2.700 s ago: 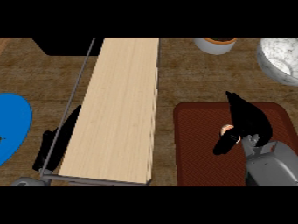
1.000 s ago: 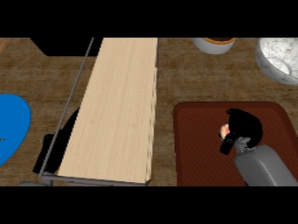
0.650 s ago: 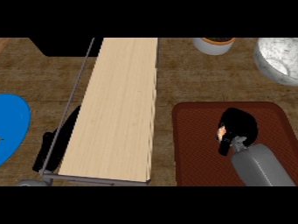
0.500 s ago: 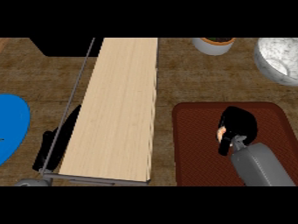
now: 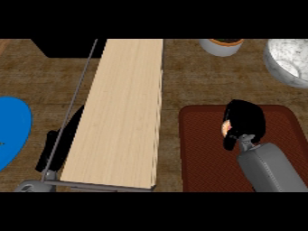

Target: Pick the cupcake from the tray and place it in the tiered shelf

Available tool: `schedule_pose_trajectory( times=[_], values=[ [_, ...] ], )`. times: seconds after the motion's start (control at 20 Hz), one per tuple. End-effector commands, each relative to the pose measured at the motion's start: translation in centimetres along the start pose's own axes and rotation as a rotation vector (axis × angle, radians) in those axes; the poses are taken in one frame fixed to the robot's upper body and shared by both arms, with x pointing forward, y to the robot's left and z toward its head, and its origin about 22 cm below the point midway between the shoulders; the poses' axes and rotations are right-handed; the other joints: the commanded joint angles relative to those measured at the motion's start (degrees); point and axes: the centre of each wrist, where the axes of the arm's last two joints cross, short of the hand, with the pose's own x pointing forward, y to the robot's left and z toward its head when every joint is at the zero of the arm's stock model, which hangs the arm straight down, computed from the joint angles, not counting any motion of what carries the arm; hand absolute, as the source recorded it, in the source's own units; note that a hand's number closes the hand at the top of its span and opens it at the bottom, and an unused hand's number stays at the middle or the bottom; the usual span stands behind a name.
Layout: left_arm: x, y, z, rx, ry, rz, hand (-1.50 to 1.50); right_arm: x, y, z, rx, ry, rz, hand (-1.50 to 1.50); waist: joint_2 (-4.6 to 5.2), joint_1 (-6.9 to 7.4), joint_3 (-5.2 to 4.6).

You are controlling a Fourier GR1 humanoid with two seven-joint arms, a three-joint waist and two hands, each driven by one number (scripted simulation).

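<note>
Head view: right hand [image 5: 245, 118] curls round cupcake [image 5: 228, 130] on tray [image 5: 203, 149].

No writing, label, brand, number or sign can be read anywhere in the head view: nothing on the brown tray [image 5: 203, 153] under the right robot hand [image 5: 246, 119], nothing on the pale wooden shelf board [image 5: 119, 113] to its left, and nothing on the blue plate [image 5: 6, 131] farther left.

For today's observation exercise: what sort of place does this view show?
Probably a kitchen counter. A brown speckled countertop carries a dark red tray, a blue plate, a grey bowl and a wooden tiered shelf.
</note>
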Motion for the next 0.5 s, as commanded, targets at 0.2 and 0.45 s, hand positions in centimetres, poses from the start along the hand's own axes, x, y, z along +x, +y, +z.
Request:
schedule_pose_trajectory(
  times=[0.2,0.45],
  values=[
    [0.6,-1.3,-0.6,-0.068,-0.029,-0.012,0.00,4.7,-4.1,3.8,0.045,-0.963,0.122,1.50,0.91,4.88,0.43],
    [0.6,-0.7,-0.5,-0.031,-0.021,0.000,0.00,0.6,-12.5,2.4,-0.087,-1.315,0.086,1.50,0.49,1.38,0.37]
  ],
)
